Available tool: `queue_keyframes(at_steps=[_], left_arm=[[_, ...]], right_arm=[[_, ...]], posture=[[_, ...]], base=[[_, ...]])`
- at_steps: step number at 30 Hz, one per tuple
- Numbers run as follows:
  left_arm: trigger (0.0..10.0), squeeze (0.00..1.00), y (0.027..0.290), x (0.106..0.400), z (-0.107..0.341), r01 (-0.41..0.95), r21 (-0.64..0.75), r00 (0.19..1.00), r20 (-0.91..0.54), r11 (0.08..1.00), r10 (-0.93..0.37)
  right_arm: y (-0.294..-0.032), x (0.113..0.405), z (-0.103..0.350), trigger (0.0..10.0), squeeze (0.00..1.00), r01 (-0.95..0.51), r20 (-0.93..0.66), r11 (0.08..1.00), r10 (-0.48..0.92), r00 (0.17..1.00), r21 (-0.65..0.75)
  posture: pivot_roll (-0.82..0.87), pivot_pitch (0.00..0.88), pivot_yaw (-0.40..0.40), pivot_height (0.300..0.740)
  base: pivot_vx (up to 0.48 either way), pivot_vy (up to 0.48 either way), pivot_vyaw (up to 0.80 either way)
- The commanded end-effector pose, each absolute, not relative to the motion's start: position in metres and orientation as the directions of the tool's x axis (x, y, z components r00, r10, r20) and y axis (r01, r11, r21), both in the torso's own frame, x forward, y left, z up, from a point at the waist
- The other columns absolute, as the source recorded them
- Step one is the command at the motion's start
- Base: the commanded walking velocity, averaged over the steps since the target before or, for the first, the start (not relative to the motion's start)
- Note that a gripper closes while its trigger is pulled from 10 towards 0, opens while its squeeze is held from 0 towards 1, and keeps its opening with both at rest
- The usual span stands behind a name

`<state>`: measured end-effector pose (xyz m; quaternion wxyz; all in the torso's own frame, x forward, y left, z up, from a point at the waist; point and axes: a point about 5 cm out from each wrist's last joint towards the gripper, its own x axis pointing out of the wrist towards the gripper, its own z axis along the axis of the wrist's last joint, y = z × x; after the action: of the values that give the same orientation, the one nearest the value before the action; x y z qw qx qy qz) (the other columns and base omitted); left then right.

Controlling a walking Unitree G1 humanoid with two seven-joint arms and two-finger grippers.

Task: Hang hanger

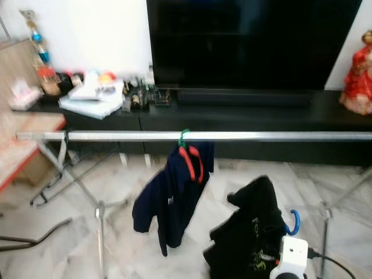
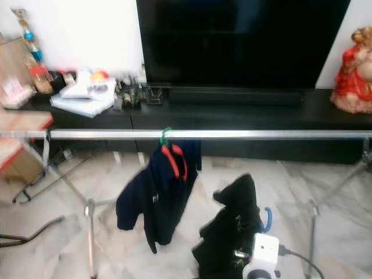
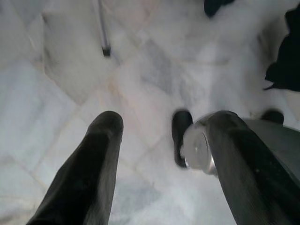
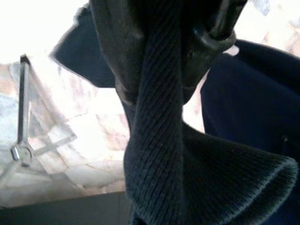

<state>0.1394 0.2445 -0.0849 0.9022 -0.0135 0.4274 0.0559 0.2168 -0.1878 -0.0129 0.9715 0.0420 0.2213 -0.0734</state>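
A silver clothes rail (image 1: 261,136) runs across in front of me at chest height. A navy shirt (image 1: 171,200) hangs from it on a hanger with a green hook (image 1: 183,138) and red shoulders. Low on the right, a black garment (image 1: 247,238) sits on a hanger with a blue hook (image 1: 295,222), below the rail. In the right wrist view my right gripper (image 4: 164,47) is shut on the dark ribbed collar (image 4: 159,140) of that garment. My left gripper (image 3: 166,121) hangs open over the marble floor, holding nothing.
Behind the rail stands a black TV console (image 1: 244,116) with a large dark screen (image 1: 250,40), clutter (image 1: 96,93) on its left and a red figurine (image 1: 357,75) on its right. A wooden table (image 1: 26,131) is at the left. Rack legs (image 1: 100,209) and a cable (image 1: 35,235) cross the floor.
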Motion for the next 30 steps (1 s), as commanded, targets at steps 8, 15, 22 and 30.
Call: queue_keyframes(at_steps=[8,15,22,30], left_arm=[[10.0,0.00,0.2423,0.1334,-0.0883,-0.126,0.020,0.606,-0.790,0.992,0.093],[10.0,0.00,0.2471,0.1298,-0.0879,-0.128,0.021,0.604,-0.791,0.991,0.095],[10.0,0.00,0.2469,0.1324,-0.0868,-0.126,0.022,0.616,-0.782,0.992,0.095],[10.0,0.00,0.2418,0.1355,-0.0869,-0.122,0.017,0.625,-0.775,0.992,0.090]], right_arm=[[-0.1887,0.2235,-0.0057,10.0,0.00,0.150,-0.400,0.988,-0.119,0.909,0.046],[-0.1882,0.2237,-0.0059,10.0,0.00,0.149,-0.402,0.988,-0.118,0.908,0.047],[-0.1887,0.2240,-0.0060,10.0,0.00,0.147,-0.401,0.988,-0.116,0.909,0.047],[-0.1884,0.2246,-0.0060,10.0,0.00,0.144,-0.400,0.988,-0.113,0.909,0.048]], posture=[[0.07,0.026,-0.003,0.740],[0.07,0.026,-0.004,0.740],[0.07,0.032,-0.006,0.740],[0.07,0.032,-0.007,0.740]], base=[[-0.274,0.000,0.00],[-0.279,0.000,0.00],[-0.282,0.000,0.00],[-0.282,0.000,0.00]])
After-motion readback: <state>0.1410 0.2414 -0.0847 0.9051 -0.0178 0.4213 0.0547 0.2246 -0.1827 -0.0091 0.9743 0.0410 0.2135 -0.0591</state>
